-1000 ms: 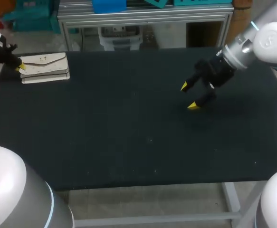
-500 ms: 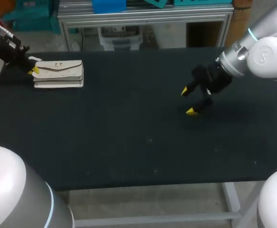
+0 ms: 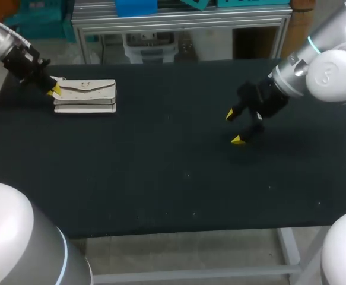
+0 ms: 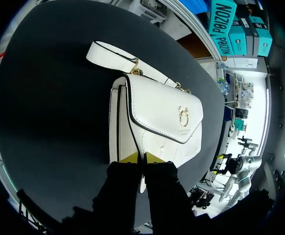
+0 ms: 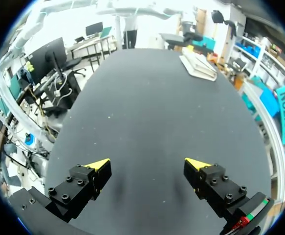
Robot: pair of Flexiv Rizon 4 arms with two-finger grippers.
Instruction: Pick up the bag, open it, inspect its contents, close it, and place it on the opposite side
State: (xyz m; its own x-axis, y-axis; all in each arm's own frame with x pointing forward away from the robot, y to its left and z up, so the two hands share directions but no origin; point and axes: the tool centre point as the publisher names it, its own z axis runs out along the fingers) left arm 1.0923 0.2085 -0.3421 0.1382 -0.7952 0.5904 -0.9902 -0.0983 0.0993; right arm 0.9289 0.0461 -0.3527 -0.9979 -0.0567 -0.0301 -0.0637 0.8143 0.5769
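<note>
Change: over the last second the bag and the left tool had slid together along the desk, toward the side where the right tool hung. The right tool had hardly shifted.
Bag: white and flat, it lay on its side on the desk near the far edge. Its front flap faced up, dark-edged, with a small gold clasp at the flap's point.
Strap: a short white strap lay on the desk at the end of the bag nearest the left tool, joined to the bag by gold links.
Left tool: it was at the end of the bag near the strap. Its two yellow tips stood almost together, pinched on the bag's edge, with a sliver of white showing between the black fingers behind them.
Right tool: it was well apart from the bag, past the middle of the desk. Its fingers were spread wide, nothing was between them, and it hung over bare desk. From its wrist view the bag showed small, far ahead of the fingers.
Desk: the top was dark and matte, with a few tiny pale specks scattered on the side of the bag nearer the robot. Faint shadows of the right tool's fingers lay on it.
</note>
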